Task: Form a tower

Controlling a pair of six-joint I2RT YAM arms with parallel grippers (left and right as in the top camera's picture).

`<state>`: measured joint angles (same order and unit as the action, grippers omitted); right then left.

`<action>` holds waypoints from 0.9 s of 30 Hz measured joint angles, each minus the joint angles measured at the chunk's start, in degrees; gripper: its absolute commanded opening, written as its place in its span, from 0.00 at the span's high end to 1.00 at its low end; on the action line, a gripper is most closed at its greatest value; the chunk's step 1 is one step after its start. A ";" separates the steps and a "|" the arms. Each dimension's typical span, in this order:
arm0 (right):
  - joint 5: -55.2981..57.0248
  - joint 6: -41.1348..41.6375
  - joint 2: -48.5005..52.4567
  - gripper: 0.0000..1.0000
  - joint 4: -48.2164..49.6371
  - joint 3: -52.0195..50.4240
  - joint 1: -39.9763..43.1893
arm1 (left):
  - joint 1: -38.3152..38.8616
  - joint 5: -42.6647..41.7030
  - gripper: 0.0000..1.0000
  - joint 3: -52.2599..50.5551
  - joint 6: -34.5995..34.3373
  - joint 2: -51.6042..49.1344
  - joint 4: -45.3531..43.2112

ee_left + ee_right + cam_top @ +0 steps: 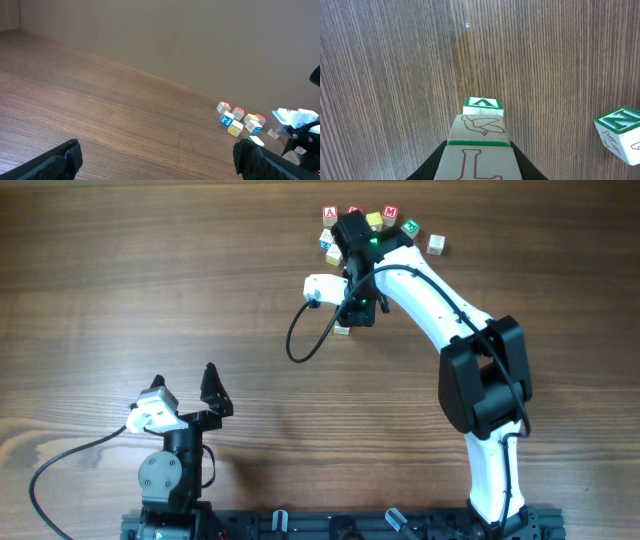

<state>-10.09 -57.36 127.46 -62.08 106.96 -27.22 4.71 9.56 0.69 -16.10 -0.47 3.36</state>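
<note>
In the right wrist view the tower [479, 129] runs away from the camera as three stacked pale cubes. They are a cube with a red L [475, 162], one with a bird outline, and a green-edged one [482, 104] farthest down. My right gripper [477, 161] is shut on the L cube, with a black finger on each side of it. Overhead, that gripper [358, 305] hovers at the upper middle of the table and hides most of the stack. My left gripper [185, 385] rests open at the lower left, holding nothing [160, 165].
Several loose letter cubes [374, 220] lie in a cluster just behind the right gripper and also show in the left wrist view [240, 120]. A green N cube [619, 134] lies to the right of the stack. A black cable [300, 340] loops left of the right wrist.
</note>
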 measured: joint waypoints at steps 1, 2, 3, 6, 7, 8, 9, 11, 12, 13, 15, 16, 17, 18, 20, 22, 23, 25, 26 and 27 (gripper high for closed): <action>0.00 0.00 0.09 0.78 0.11 0.00 0.00 | -0.02 -0.02 0.00 0.00 0.00 0.00 0.00; 0.00 0.02 0.17 0.77 0.26 0.00 0.00 | 0.00 0.00 0.00 0.00 0.00 0.00 0.00; 0.00 0.04 0.31 0.77 0.44 0.00 0.00 | 0.00 0.00 0.00 0.00 0.00 0.00 0.00; -0.02 0.61 0.63 0.77 0.55 0.00 0.00 | 0.00 -0.02 0.00 0.00 0.00 0.00 0.00; -0.02 0.72 0.74 0.77 0.59 0.00 0.00 | 0.00 -0.02 0.00 0.00 0.00 0.00 0.00; 0.00 0.92 0.85 0.77 0.61 0.00 0.00 | 0.00 0.00 0.00 0.00 0.00 0.00 0.00; -0.02 1.03 0.90 0.77 0.61 0.00 0.00 | -0.02 -0.02 0.00 0.00 0.00 0.00 0.00; -0.02 1.16 0.92 0.77 0.61 0.00 0.00 | -0.02 0.00 0.00 0.00 0.00 0.00 0.00; -0.02 1.33 0.92 0.77 0.61 0.00 0.00 | -0.02 -0.02 0.00 0.00 0.00 0.00 0.00; 0.00 1.42 0.94 0.77 0.61 0.00 0.00 | 0.00 -0.02 0.00 0.00 0.00 0.00 0.00; -0.02 1.79 0.94 0.77 0.61 0.00 0.00 | 0.00 0.00 0.00 0.00 0.00 0.00 0.00; -0.02 1.81 0.94 0.77 0.57 0.00 0.00 | 0.00 0.00 0.00 0.00 0.00 0.00 0.00; 0.00 1.95 0.94 0.77 0.55 0.00 0.00 | 0.00 -0.02 0.00 0.00 0.00 0.00 0.00; 0.00 1.99 0.94 0.77 0.52 0.00 0.00 | 0.00 -0.02 0.00 0.00 0.00 0.00 0.00; 0.00 1.99 0.94 0.77 0.48 0.00 0.00 | 0.00 -0.02 0.00 0.00 0.00 0.00 0.00; -0.02 1.99 0.94 0.77 0.46 0.00 0.00 | 0.00 0.00 0.00 0.00 0.00 0.00 0.00; 0.00 1.99 0.94 0.76 0.46 0.00 0.00 | 0.00 0.00 0.00 0.00 0.00 0.00 0.00; 0.00 2.29 0.94 0.76 0.46 0.00 0.00 | 0.00 0.00 0.00 0.00 0.00 0.00 0.00; 0.00 2.43 0.94 0.76 0.44 0.00 0.00 | 0.00 0.00 0.00 0.00 0.00 0.00 0.00; 0.00 2.62 0.94 0.76 0.44 0.00 0.00 | 0.00 -0.02 0.00 0.00 0.00 0.00 0.00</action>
<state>-10.09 -54.74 128.40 -61.65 106.96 -27.22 4.71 9.54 0.69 -16.10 -0.47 3.36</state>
